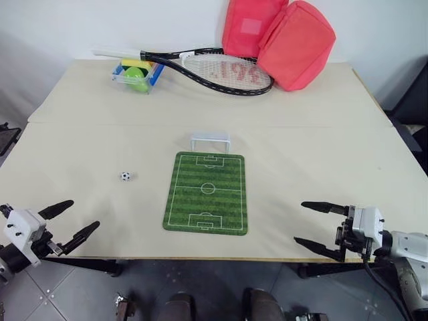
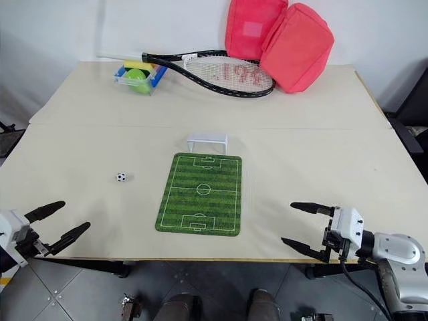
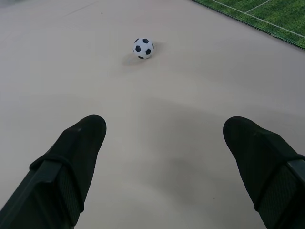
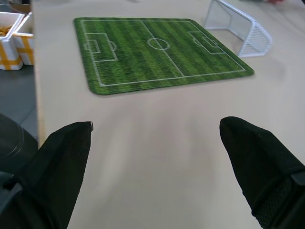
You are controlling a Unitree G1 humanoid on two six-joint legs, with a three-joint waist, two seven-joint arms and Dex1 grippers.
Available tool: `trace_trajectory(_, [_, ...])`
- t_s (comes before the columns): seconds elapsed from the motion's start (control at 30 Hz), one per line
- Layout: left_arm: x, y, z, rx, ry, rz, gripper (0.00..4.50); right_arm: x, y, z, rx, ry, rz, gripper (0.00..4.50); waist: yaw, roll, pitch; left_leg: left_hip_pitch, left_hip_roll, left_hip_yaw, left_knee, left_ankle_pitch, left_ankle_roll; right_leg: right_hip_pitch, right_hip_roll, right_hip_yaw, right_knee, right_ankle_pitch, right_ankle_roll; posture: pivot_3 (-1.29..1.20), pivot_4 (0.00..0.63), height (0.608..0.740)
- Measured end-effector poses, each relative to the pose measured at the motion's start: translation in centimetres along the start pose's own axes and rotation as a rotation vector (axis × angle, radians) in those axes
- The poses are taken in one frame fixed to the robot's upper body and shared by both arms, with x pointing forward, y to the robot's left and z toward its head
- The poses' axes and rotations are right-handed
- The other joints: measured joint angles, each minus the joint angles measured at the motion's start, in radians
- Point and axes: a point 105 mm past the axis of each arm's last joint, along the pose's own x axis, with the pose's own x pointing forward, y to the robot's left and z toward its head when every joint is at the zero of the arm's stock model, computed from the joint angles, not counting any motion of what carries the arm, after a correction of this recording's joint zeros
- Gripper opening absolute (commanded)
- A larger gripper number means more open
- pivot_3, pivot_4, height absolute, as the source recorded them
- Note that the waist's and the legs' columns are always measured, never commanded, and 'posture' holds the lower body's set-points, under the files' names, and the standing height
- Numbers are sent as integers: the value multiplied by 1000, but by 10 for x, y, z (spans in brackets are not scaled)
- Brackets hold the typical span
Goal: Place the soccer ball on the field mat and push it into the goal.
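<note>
The tiny black-and-white soccer ball (image 1: 125,176) rests on the beige table, left of the field mat (image 1: 207,192), a green striped rectangle with white pitch lines. The white goal (image 1: 210,141) stands just beyond the mat's far short edge. My left gripper (image 1: 79,219) hovers open at the table's near left edge, with the ball (image 3: 143,48) ahead of its empty fingers. My right gripper (image 1: 306,224) is open and empty at the near right edge, pointing toward the mat (image 4: 152,52) and goal (image 4: 238,28).
A tennis racket (image 1: 214,70), a clear box with a lime-green ball (image 1: 137,77) and two red bags (image 1: 281,37) lie along the table's far edge. The table's front edge (image 1: 200,259) runs just before my grippers. A white bin (image 4: 12,40) stands on the floor.
</note>
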Motion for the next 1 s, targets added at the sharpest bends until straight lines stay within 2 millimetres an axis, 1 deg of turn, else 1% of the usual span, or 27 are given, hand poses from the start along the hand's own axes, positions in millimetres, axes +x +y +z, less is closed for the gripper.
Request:
trace_trajectory(0.1, [-4, -1, -6, -23, 23, 4, 4474, 4, -1, 2, -13, -10, 11, 4500, -1, 0, 0, 0, 1, 2, 0, 0, 0, -2, 0, 2, 0, 1, -1, 0, 150, 740])
trace_trajectory(0.17, [-7, -1, -9, -74, 24, 15, 4474, 11, -3, 6, -2, -42, 10, 4500, -1, 0, 0, 0, 2, 3, 0, 0, 0, -3, 1, 2, 1, 1, -1, 0, 150, 740])
trace_trajectory(0.27, [-12, 2, -10, -150, -17, 49, 4474, 25, -3, 20, 36, -155, -17, 4500, 0, 0, 0, 0, 3, 2, 0, 0, -1, -3, 2, 3, 1, 1, -1, 0, 150, 740])
trace_trajectory(0.33, [-17, 7, -12, -209, -61, 102, 4474, 37, -3, 38, 57, -298, -34, 4500, 0, 0, 0, 0, 3, 2, 1, -1, -1, -3, 2, 3, 1, 2, -2, 0, 150, 740])
trace_trajectory(0.37, [-20, 9, -14, -229, -76, 126, 4474, 41, -1, 45, 53, -341, -26, 4500, 0, 0, 0, 0, 3, 3, 1, -1, -1, -3, 2, 4, 1, 2, -2, 0, 150, 740])
trace_trajectory(0.43, [-22, 7, -19, -257, -93, 154, 4474, 45, 2, 52, 45, -389, -22, 4500, 1, 0, 0, 0, 2, 3, 2, -1, -1, -3, 2, 4, 1, 2, -1, 0, 150, 740])
trace_trajectory(0.5, [-23, 2, -27, -289, -94, 167, 4474, 47, 1, 55, 36, -407, -25, 4500, 2, -1, 0, -1, 2, 3, 2, -2, 0, -3, 3, 4, 1, 2, -1, 0, 150, 740])
trace_trajectory(0.57, [-19, -1, -30, -310, -102, 168, 4474, 49, 0, 59, 11, -427, -29, 4500, 6, -1, -1, -1, 3, 3, 3, -2, 0, -3, 3, 4, 2, 2, -1, 0, 150, 740])
trace_trajectory(0.63, [-9, 0, -27, -322, -124, 164, 4474, 49, -1, 60, -11, -426, -30, 4500, 14, -1, -1, -1, 3, 3, 4, -2, 0, -3, 3, 4, 3, 2, -2, 0, 150, 740])
trace_trajectory(0.73, [20, 9, -8, -302, -198, 145, 4474, 51, -3, 57, -18, -413, -31, 4500, 26, -2, -1, -1, 3, 3, 6, -2, 0, -3, 3, 5, 4, 3, -3, 0, 150, 740])
trace_trajectory(0.87, [51, 13, 11, -293, -247, 99, 4474, 52, -3, 53, -31, -398, -29, 4500, 23, -2, -1, 0, 3, 4, 5, -2, 0, -4, 4, 7, 4, 3, -2, 0, 150, 740])
trace_trajectory(0.97, [80, 17, 21, -285, -251, 64, 4474, 54, -2, 48, -28, -392, -33, 4500, 22, -2, -1, 0, 4, 5, 5, -1, -1, -4, 5, 7, 4, 3, -3, 0, 150, 740])
trace_trajectory(1.0, [96, 18, 25, -277, -245, 43, 4474, 56, -1, 48, -22, -396, -30, 4500, 23, -2, -1, 0, 4, 5, 6, -1, -1, -4, 6, 7, 5, 3, -3, 0, 150, 740])
